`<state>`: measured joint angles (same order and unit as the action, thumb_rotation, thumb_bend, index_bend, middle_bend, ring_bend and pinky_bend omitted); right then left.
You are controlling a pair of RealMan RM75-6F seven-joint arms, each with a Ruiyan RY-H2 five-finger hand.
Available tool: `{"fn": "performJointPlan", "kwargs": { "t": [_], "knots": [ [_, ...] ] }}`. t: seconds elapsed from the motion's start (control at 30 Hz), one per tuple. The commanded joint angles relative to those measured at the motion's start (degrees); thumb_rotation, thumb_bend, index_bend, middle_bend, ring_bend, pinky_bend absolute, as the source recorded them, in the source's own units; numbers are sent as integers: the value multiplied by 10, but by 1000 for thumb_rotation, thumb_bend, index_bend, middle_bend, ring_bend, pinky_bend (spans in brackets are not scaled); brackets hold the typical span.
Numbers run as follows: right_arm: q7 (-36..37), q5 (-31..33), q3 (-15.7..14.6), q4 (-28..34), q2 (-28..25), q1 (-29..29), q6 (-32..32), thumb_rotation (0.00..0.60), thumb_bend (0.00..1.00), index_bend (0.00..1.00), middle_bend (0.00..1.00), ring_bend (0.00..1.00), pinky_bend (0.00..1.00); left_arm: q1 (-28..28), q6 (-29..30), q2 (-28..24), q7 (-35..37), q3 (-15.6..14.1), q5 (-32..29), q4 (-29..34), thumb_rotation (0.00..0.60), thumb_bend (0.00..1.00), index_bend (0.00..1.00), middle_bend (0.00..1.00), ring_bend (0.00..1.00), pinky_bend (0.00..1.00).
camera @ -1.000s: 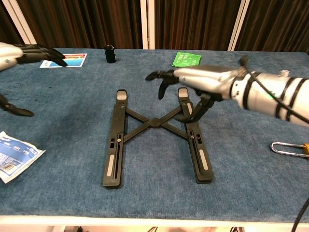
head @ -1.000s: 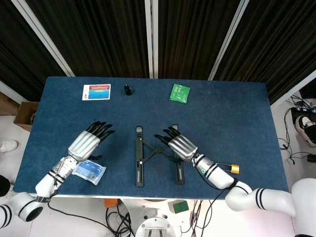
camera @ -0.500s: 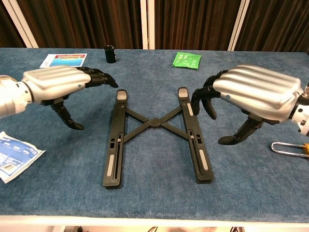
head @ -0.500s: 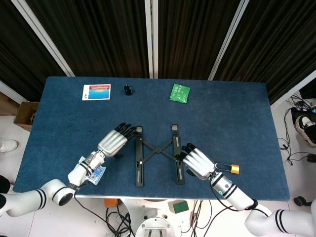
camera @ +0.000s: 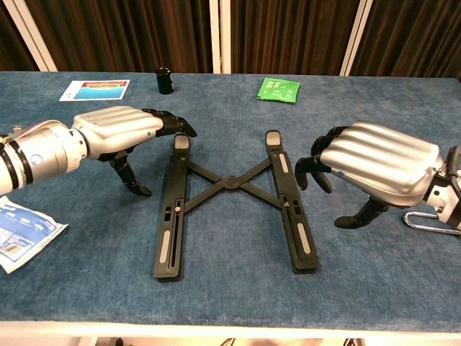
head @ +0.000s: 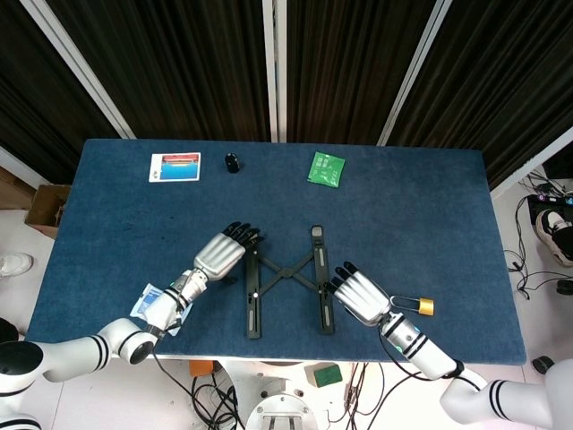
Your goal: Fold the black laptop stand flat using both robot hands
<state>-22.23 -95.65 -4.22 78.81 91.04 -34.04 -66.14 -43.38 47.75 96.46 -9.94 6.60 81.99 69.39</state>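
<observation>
- Black laptop stand [head: 285, 279] lies mid-table, near front edge: two long rails joined by an X-shaped cross link w/ a centre pivot. Still spread open, rails well apart, roughly parallel.
- Chest view: left rail [camera: 171, 216] and right rail [camera: 289, 206] both rest flat on blue table [camera: 230, 115]; X link sits low between them.
- Handling, my read: stiff, likely metal or hard plastic, light enough to skid on the cloth if pushed from one side only. Not fragile. Smooth bars, so a pinch could slip; better to push on the outer flanks.
- Where to take it: outer side of each rail, about level w/ the pivot, both sides squeezed inward together so the X scissors shut. Keep fingers out of the link gap; pinch risk there.
- Left hand [camera: 119, 133] sits just outside left rail, palm down, fingers apart and gently curved, holding nothing. Fingertips [camera: 180, 127] reach toward the rail's far end; contact or not, can't tell. Thumb points down at table beside the rail.
- Right hand [camera: 378, 162] sits just outside right rail, palm down, fingers curled loosely downward but apart, nothing in it. Near the rail, a gap shows in chest view; not touching.
- Head view agrees: left hand [head: 220, 254] and right hand [head: 357, 295] flank the stand, one each side.
- Fold not yet begun, by the look of it.
</observation>
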Motion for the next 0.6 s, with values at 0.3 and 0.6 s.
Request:
{"fn": "performJointPlan", "kwargs": {
  "t": [0.3, 0.6],
  "knots": [
    [38, -27, 9, -97, 61, -9, -3, 600, 0, 461, 581, 310, 356, -13, 1, 18, 10, -3, -6, -16, 600, 96, 105, 68, 13, 87],
    [98, -63, 16, -216, 148, -17, -53, 600, 0, 490, 587, 310, 357, -23, -1, 38, 33, -5, -8, -35, 600, 97, 102, 68, 13, 86]
  ]
}}
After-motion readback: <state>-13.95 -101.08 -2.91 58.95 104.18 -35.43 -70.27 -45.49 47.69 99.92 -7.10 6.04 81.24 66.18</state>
